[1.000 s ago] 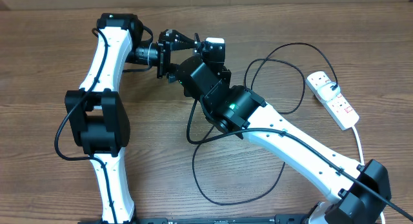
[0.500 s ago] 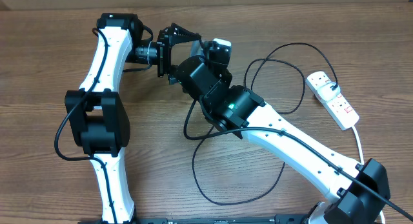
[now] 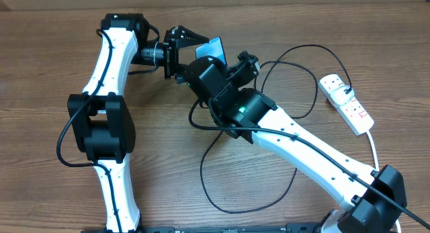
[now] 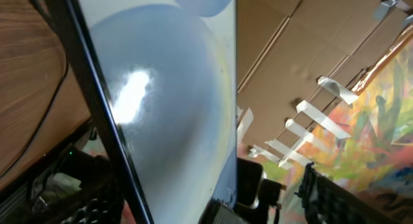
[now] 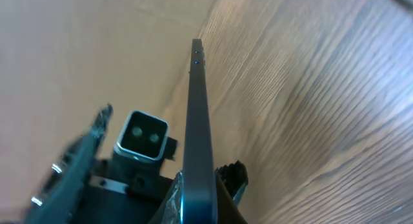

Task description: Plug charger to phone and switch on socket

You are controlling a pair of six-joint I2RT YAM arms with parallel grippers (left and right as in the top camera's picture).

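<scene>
Overhead, both arms crowd together at the far middle of the wooden table (image 3: 54,72). The left gripper (image 3: 191,41) reaches in from the left and has the phone (image 3: 215,48) between its parted fingers, lifted clear of the wood and tilted, its pale blue screen just showing behind the right arm's wrist. The right gripper (image 3: 250,62) is holding the phone, its fingers closed on it.

The charger (image 3: 295,75) sprawls in wide black loops across the table, running from the tangle of arms out to the socket (image 3: 346,104), which lies flat near the right edge with its thick white cord (image 3: 373,147) trailing toward the near side.

The left wrist view is almost half filled by the phone (image 4: 161,101), its lit screen glaring with a white reflection and its black bezel slanting across the picture (the room's cardboard wall shows beyond it).

The right wrist view catches the phone (image 5: 197,133) edge-on, a thin blue-grey sliver standing up from the right gripper's dark fingers (image 5: 232,175), with a small silver camera block (image 5: 142,139) just to its left.
</scene>
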